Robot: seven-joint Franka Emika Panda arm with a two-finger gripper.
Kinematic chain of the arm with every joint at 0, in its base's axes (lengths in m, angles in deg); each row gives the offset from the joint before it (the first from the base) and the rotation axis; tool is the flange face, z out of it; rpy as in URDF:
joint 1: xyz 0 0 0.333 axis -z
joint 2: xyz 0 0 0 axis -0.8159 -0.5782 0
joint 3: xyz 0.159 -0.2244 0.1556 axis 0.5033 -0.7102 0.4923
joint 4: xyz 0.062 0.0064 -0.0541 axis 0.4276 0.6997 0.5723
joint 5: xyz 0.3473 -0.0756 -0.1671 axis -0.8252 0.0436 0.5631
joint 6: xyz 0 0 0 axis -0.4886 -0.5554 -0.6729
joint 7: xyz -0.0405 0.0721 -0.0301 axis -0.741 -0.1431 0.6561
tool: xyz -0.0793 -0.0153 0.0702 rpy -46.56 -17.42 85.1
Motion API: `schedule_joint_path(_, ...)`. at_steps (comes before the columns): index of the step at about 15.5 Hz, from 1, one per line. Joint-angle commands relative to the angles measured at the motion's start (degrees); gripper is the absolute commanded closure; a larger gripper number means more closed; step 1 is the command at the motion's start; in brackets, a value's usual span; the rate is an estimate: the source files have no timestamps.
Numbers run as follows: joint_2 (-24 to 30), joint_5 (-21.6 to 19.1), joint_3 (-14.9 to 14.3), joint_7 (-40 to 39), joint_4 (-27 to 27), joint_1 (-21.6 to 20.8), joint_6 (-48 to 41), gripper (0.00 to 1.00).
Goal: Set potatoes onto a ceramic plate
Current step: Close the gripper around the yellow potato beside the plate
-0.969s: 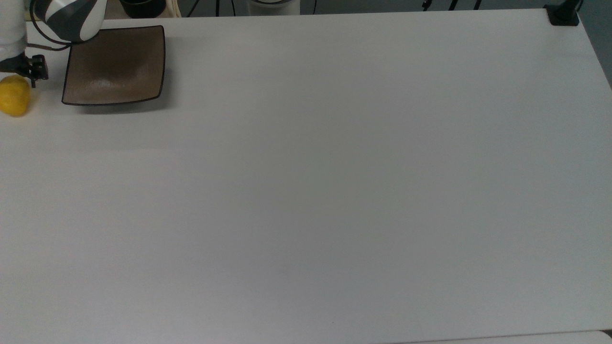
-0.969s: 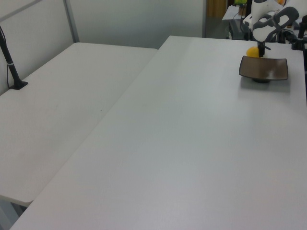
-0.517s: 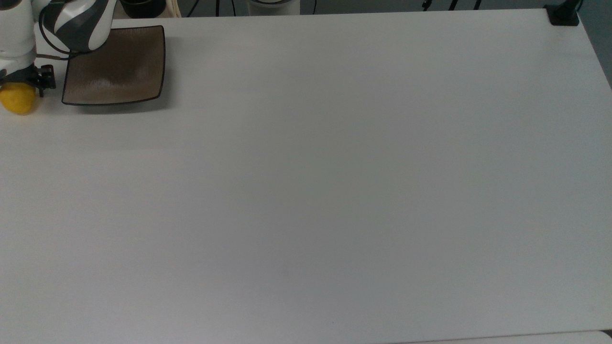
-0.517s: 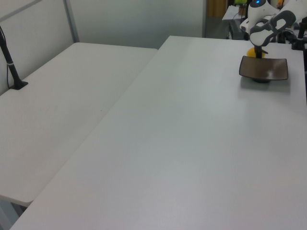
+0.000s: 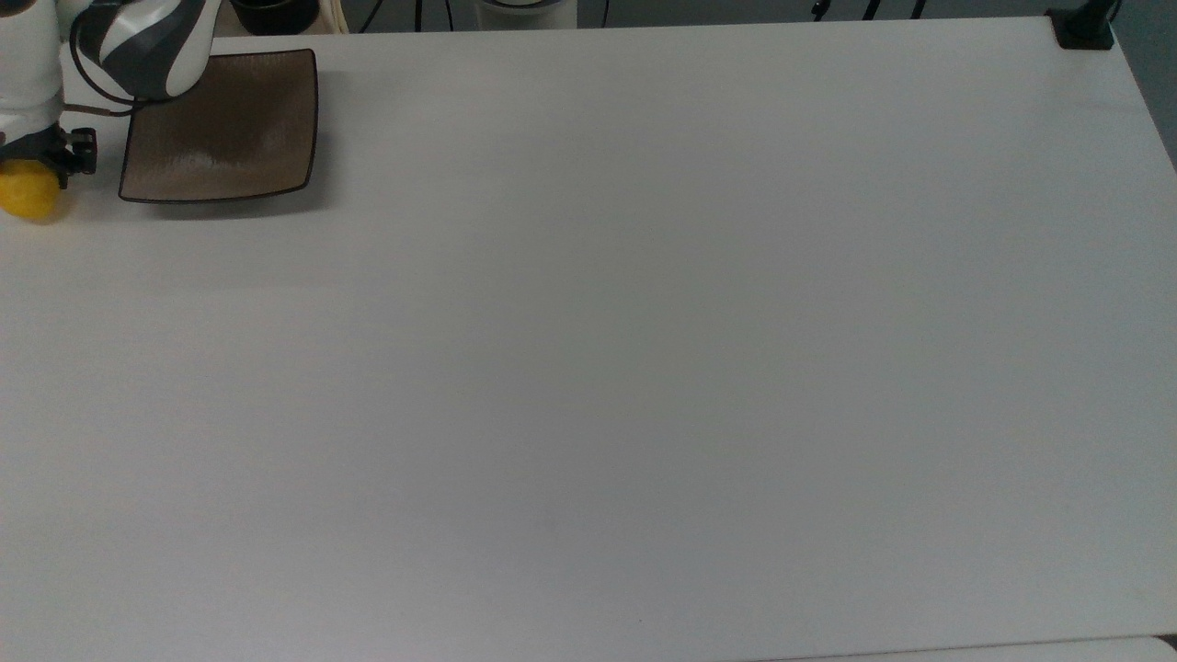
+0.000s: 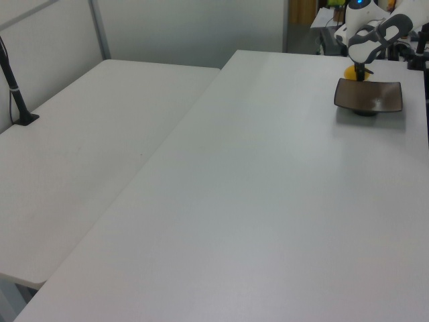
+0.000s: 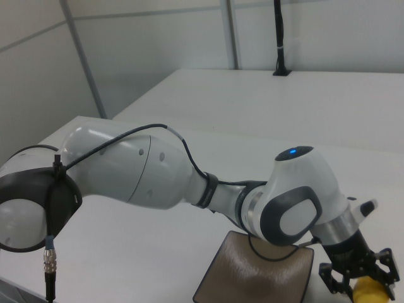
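resting on the white worktop (image 5: 588, 368), the yellow potato (image 5: 28, 195) lies at the top view's far left edge, just beside the brown ceramic plate (image 5: 221, 129) and apart from it. compared with the frame a second ago, less of the potato is seen in the top view, since the gripper (image 5: 41, 156) has come down over its upper part; half a second ago the gripper stood slightly further toward the plate. the plate itself has not shifted. in the right view the gripper (image 7: 361, 285) is seen with its dark fingers (image 7: 330, 279) spread on either side of the potato (image 7: 371, 293), which sits low between them; whether the fingers already press on it cannot be told. in the left view the potato (image 6: 350, 70) shows as a yellow patch behind the plate (image 6: 369, 95), partly covered by the gripper's dark finger.

the white and grey arm (image 7: 158, 177) is seen stretching across the right view, its last joint hanging over the plate's (image 7: 252, 271) far corner, and a thin cable (image 7: 126, 136) is looped along it. a black post (image 5: 1085, 28) is fixed at the worktop's top right corner in the top view. a second white table (image 6: 87, 147) is seen on the left view's left, with a black clamp (image 6: 17, 100) on it.
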Motion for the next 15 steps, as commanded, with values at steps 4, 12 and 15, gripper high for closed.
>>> schedule_joint_path(4,3.83,-0.45,0.49,0.28,-1.37,0.75,-0.05,0.54)
schedule_joint_path(12,12.71,-1.95,2.42,0.63,4.15,-0.12,-8.30,0.54)
schedule_joint_path(15,15.88,-3.78,2.51,1.24,8.03,-0.47,-8.84,0.54)
